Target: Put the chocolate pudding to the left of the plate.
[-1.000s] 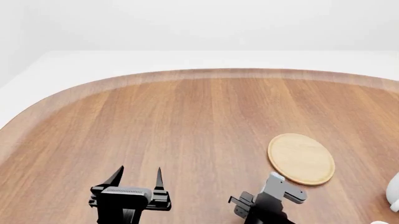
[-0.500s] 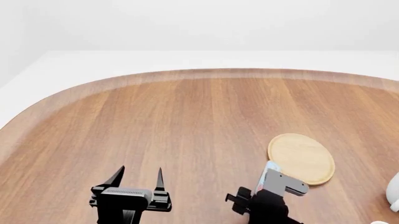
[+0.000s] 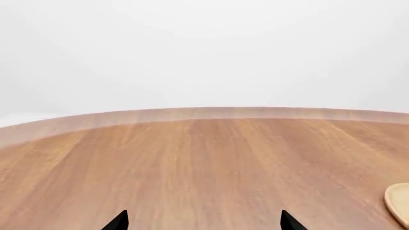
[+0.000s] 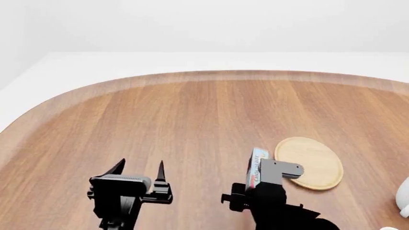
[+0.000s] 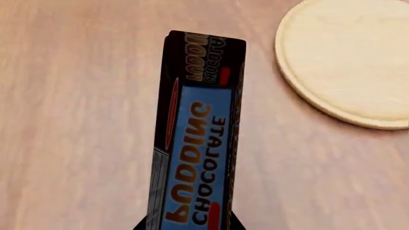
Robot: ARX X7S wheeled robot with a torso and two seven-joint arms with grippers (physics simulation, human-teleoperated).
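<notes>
My right gripper (image 4: 263, 171) is shut on the chocolate pudding (image 4: 257, 168), a flat carton held on edge above the table, just left of the plate (image 4: 311, 162). In the right wrist view the pudding (image 5: 198, 139) fills the middle, its dark brown and blue edge with "CHOCOLATE PUDDING" lettering facing the camera, and the tan round plate (image 5: 348, 57) lies beside it. My left gripper (image 4: 137, 171) is open and empty over bare table, well left of the pudding. In the left wrist view only its two fingertips (image 3: 118, 221) show, with the plate's edge (image 3: 399, 203) at the side.
A white mug (image 4: 403, 194) shows partly at the right edge of the head view. The brown wooden table (image 4: 191, 120) has a rounded far edge.
My right gripper has moved forward and left with the pudding, which now stands on edge beside the plate's left rim. The left gripper has shifted slightly.
</notes>
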